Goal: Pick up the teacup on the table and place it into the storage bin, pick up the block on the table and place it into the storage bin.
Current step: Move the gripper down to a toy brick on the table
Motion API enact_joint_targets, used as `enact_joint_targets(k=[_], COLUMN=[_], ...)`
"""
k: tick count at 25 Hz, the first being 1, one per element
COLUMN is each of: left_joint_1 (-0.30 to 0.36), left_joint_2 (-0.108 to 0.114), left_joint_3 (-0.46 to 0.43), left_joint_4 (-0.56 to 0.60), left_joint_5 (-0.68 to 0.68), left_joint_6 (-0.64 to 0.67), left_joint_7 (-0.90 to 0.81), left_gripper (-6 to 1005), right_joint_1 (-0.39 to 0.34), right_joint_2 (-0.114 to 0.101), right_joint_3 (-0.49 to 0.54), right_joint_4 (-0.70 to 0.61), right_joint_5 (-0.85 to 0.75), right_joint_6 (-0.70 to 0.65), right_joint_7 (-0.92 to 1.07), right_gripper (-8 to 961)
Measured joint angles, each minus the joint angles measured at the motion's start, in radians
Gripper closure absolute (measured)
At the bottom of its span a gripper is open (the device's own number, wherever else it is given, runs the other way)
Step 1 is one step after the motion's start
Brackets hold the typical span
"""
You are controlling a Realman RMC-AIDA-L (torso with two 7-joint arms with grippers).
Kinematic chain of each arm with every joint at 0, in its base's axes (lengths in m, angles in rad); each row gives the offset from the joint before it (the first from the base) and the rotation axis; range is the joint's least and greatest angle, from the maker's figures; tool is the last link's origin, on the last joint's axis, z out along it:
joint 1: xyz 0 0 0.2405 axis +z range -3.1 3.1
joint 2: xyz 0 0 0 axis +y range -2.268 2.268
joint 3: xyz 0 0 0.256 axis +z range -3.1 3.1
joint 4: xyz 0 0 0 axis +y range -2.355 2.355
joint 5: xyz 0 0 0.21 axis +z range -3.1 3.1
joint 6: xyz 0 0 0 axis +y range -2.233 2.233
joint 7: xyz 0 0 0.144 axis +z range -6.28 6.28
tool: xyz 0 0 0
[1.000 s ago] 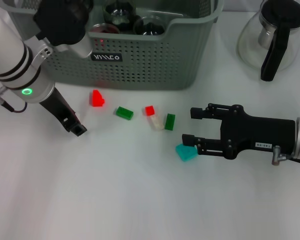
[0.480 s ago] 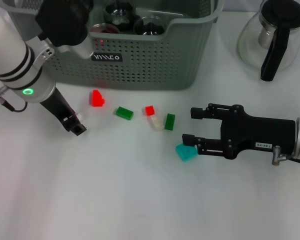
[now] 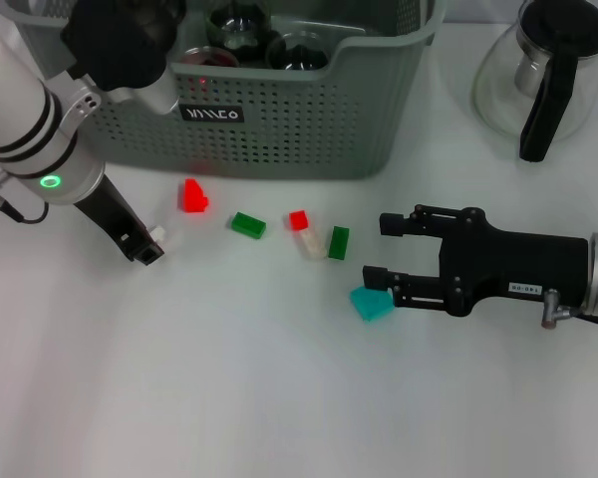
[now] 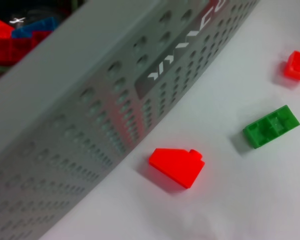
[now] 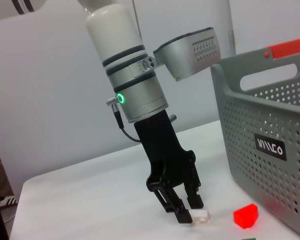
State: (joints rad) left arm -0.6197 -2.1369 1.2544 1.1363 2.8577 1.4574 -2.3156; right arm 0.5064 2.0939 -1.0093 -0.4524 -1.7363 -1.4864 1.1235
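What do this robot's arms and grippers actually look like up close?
The left arm is a glossy white cylinder with black bands, a glowing green ring light and a thin dark cable, ending in a black left gripper with blocky fingers. The right gripper is all black, boxy, with a small white label, joined to a silver metal wrist.

Left pincer (image 3: 149,246) low, fingers part open, pointing down; right pincer (image 3: 379,250) low, level, jaws parted
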Motion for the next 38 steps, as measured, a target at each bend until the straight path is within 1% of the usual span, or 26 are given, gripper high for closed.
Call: enact_joint_targets(k=[8, 20, 27, 32, 38], left_joint_1=[-0.008, -0.009, -0.012, -0.02, -0.02], left_joint_2=[0.0, 0.002, 0.009, 0.015, 0.019], left_joint_3=[0.0, 0.001, 0.002, -0.002, -0.013], left_joint_4=[-0.033, -0.035, -0.041, -0.059, -0.054], left_joint_5=[0.0, 0.0, 0.0, -0.001, 0.0], left_joint_6=[-0.015, -0.029, -0.031, -0.032, -0.015], left_joint_7=[0.0, -0.004, -0.011, -0.014, -0.014], left_gripper=[606, 641, 661, 871, 883], right_joint_1=[-0.002, 0.0, 0.001, 0.002, 0.001], right_joint_2=[0.0, 0.0, 0.0, 0.0, 0.0], right_joint_3=[0.0, 0.0, 0.0, 0.0, 0.0], right_joint_4=[0.0, 0.0, 0.0, 0.0, 0.0], right_joint_5=[0.0, -0.002, -0.002, -0.002, -0.002], right_joint_6=[0.0, 0.0, 0.0, 0.0, 0.0], right_joint_7=[0.001, 0.002, 0.004, 0.004, 0.006], right_gripper=[208, 207, 208, 208, 209])
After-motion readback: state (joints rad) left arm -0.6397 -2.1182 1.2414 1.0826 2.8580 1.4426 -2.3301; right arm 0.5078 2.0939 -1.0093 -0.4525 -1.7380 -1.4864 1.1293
